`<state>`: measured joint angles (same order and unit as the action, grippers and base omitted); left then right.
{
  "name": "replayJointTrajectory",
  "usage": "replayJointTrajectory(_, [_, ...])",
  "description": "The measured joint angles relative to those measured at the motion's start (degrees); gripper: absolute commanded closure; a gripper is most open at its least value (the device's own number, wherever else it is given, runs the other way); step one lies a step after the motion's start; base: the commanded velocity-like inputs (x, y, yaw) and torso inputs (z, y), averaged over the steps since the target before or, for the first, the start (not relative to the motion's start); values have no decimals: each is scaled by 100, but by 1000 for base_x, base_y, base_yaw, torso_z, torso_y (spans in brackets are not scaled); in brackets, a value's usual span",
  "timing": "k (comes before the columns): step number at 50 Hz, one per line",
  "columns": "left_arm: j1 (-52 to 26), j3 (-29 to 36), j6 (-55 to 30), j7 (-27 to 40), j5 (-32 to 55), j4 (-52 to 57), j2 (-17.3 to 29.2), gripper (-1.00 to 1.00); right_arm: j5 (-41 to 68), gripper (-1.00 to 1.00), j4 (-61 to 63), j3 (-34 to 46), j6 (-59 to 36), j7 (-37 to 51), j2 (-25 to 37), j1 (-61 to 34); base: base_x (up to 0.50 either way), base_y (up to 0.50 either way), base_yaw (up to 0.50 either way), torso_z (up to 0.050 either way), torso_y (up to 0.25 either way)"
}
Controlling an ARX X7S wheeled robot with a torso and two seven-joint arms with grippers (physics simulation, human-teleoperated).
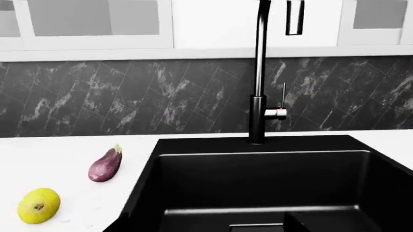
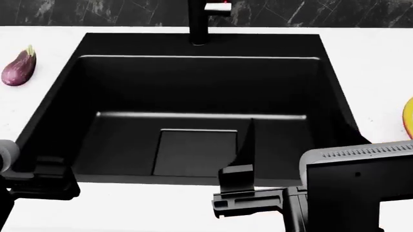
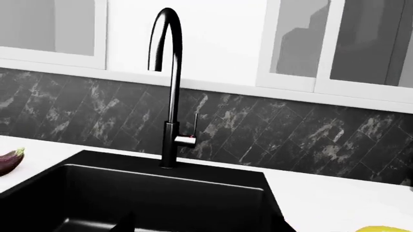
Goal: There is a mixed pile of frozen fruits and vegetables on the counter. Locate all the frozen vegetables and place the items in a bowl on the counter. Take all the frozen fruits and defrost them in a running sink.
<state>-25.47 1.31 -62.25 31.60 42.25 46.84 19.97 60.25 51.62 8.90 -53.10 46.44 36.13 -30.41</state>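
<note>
Dark marbled tile runs behind a white bench (image 1: 58,154), with pale glass-fronted cabinets above.

From the left wrist camera, the black sink (image 1: 258,183) is sunk into the bench and the tall faucet (image 1: 259,72) rises from its back rim. On the bare bench beside the basin lie the purple eggplant (image 1: 105,164), stem cap toward the wall, and, nearer the front edge, a yellow fruit (image 1: 38,206) seen end-on, probably the pear. The two are near each other but apart. The tips of the left claw's fingers show at the bottom of this picture, apart.

From the head camera, the basin looks dry and empty down to its square drain (image 2: 193,152); I see no water at the spout. The eggplant sits near the back of the bench on the robot's left. A sliver of yellow and orange (image 2: 408,118) peeks in on the bench to the right, part of a bowl. The left claw (image 2: 45,181) is a dark block at the front rim, and I cannot tell how its jaws stand. The right claw (image 2: 239,188) hangs over the front of the basin, its fingers apart with nothing between them.

From the right wrist camera, the faucet's side lever (image 3: 193,130) shows clearly. Part of a yellow bowl appears on the bench to the right of the sink.

Judging by this, nothing is sorted yet. The next move calls for either pushing that lever to start the water or reaching left for the fruit.
</note>
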Motion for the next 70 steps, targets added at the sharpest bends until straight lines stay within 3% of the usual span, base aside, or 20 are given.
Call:
replayJointTrajectory(41, [14, 135, 148, 72, 35, -31, 80, -100, -131, -100, -37, 23, 211, 28, 65, 109, 265, 449, 0, 0, 0])
replayJointTrajectory(57, [-32, 192, 131, 121, 95, -34, 99, -100, -175, -100, -23, 59, 231, 67, 114, 97, 473, 11, 0, 0, 1])
replayJointTrajectory(70, [-30, 76, 29, 151, 275, -49, 84, -100, -149, -100, -51, -6, 244, 93, 88, 98, 20, 0, 0, 0, 1])
